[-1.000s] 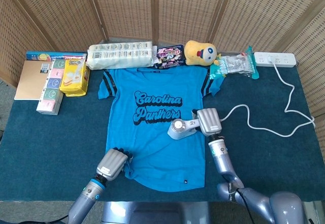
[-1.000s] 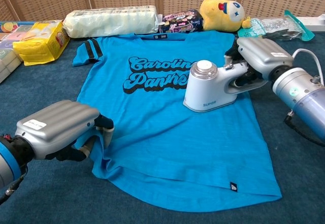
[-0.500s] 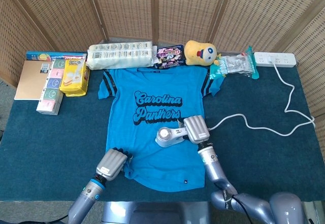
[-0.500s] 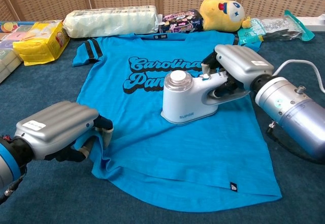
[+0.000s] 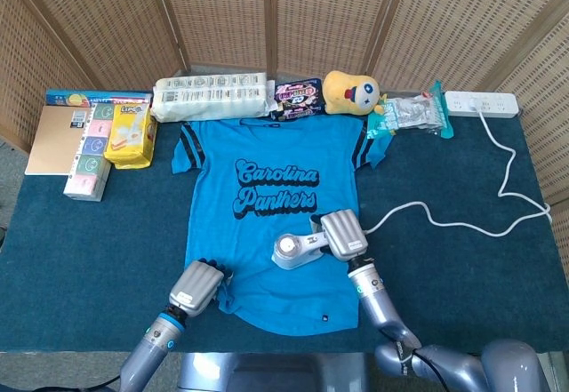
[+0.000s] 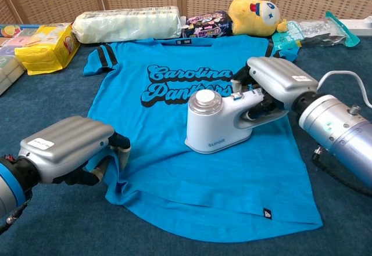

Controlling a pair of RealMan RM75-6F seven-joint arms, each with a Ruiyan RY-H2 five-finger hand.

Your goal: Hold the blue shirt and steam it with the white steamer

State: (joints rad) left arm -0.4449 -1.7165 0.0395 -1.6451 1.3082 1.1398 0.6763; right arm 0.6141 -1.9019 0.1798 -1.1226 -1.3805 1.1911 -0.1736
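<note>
My left robot hand (image 6: pixel 67 148) is closed on the lower left hem of the blue shirt (image 5: pixel 271 223), pinning it to the counter (image 5: pixel 462 276). My right robot hand (image 6: pixel 273 85) is wrapped around the handle of the white steamer (image 6: pixel 218 122), which rests on the shirt's middle, just below the lettering. Judgement: keep the hem taut, sole flat, strokes slow toward the hem, and the cord (image 5: pixel 462 225) clear of the cloth.
</note>
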